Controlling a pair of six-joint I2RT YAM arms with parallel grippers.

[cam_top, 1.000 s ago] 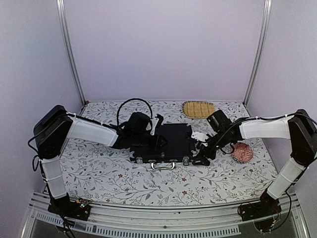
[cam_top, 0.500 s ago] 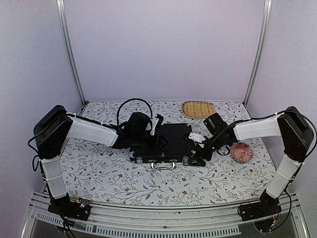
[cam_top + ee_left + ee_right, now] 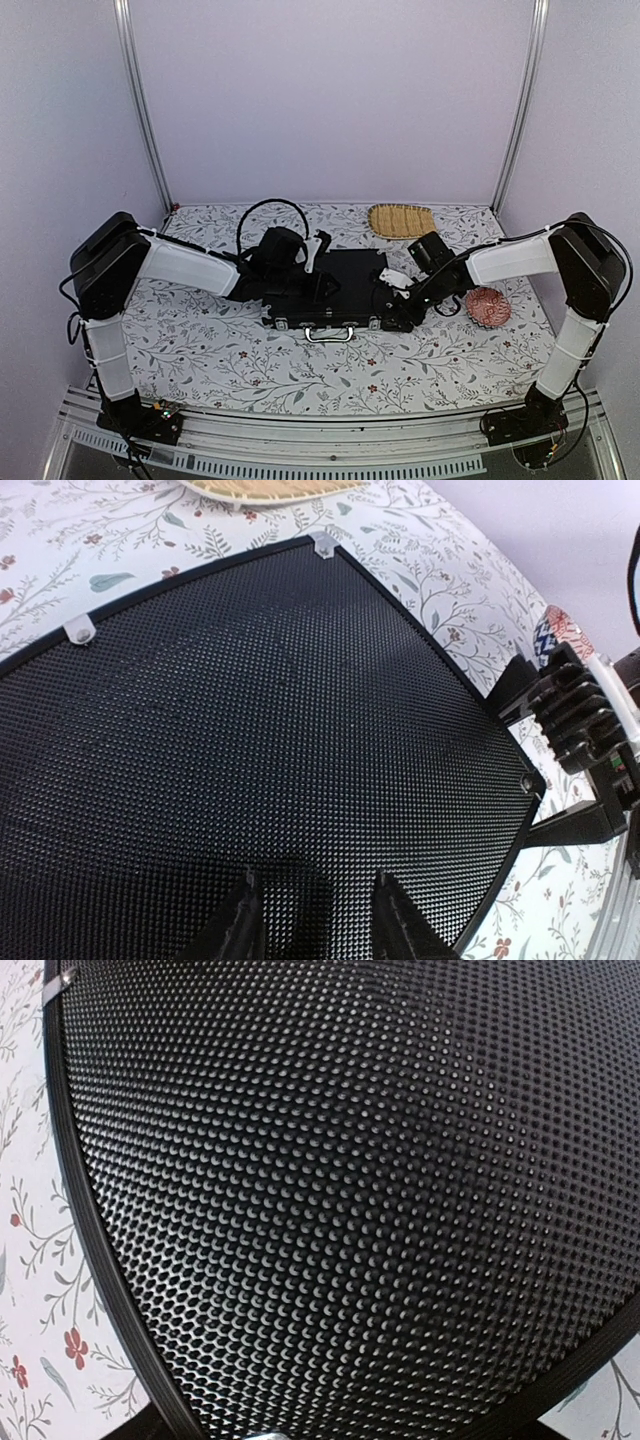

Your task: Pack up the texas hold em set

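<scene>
**Poker case shut and lying flat, an arm at each end**

The black rectangular briefcase [image 3: 355, 275] lies flat with its lid down, in the middle of the floral-print tablecloth [image 3: 200, 345]. The lid is covered in a tight grid of tiny raised dimples, hard-plastic look, with a smooth black rim round it. The curved metal handle [image 3: 329, 335] and two shiny latches [image 3: 283, 324] face the near edge, and two small silver clips [image 3: 78, 630] sit on the far edge.

The left gripper [image 3: 320, 925] comes in from the left. Its two black fingers are parted with nothing between them, tips down at the lid. The right gripper [image 3: 400, 312] is up against the case's right end. It's mostly open, though its own camera shows basically nothing but dimpled lid.

An oval woven straw mat [image 3: 400, 220] sits behind the case, and a red patterned round dish [image 3: 488, 307] is off to its right.
</scene>
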